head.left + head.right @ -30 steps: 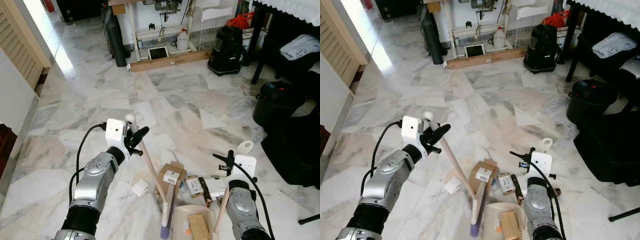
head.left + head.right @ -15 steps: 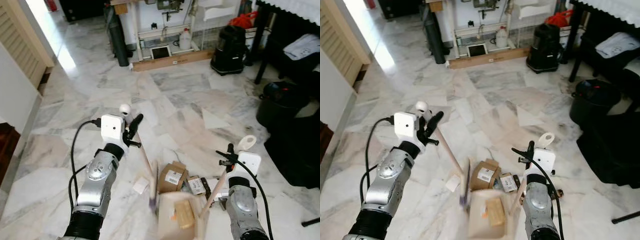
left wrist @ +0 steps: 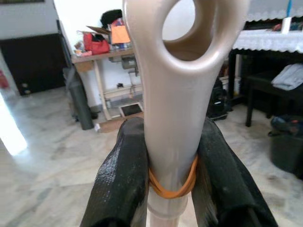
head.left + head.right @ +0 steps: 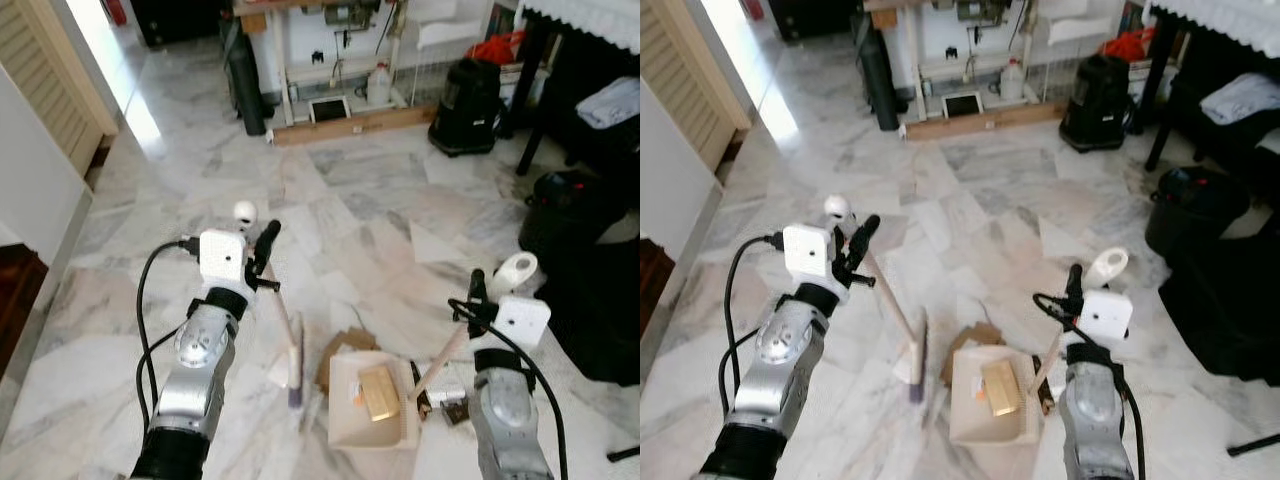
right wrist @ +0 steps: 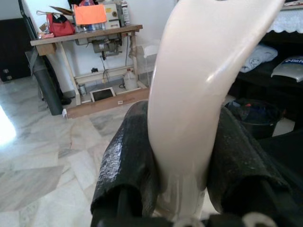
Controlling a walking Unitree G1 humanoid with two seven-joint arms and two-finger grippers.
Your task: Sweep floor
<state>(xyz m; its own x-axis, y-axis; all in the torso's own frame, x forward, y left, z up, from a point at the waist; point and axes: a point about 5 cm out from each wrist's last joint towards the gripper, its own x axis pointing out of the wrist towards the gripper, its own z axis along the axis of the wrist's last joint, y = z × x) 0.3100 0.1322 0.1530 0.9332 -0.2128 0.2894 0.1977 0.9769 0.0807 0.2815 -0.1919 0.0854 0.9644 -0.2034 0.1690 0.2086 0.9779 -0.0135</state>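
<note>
Left gripper (image 3: 170, 156) clamped on broom (image 4: 283, 325) handle, head lifted off marble floor (image 4: 380, 200) just left of dustpan (image 4: 372, 415); right gripper (image 5: 182, 161) clamped on dustpan handle; yellow block (image 4: 376, 392) in dustpan; cardboard box (image 4: 345, 345) on floor beneath and beyond raised dustpan.

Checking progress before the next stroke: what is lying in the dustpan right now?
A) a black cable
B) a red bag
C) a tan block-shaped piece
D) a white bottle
C: a tan block-shaped piece lies inside the dustpan, which the right gripper holds by its handle, while the left gripper holds the broom beside it.
</note>
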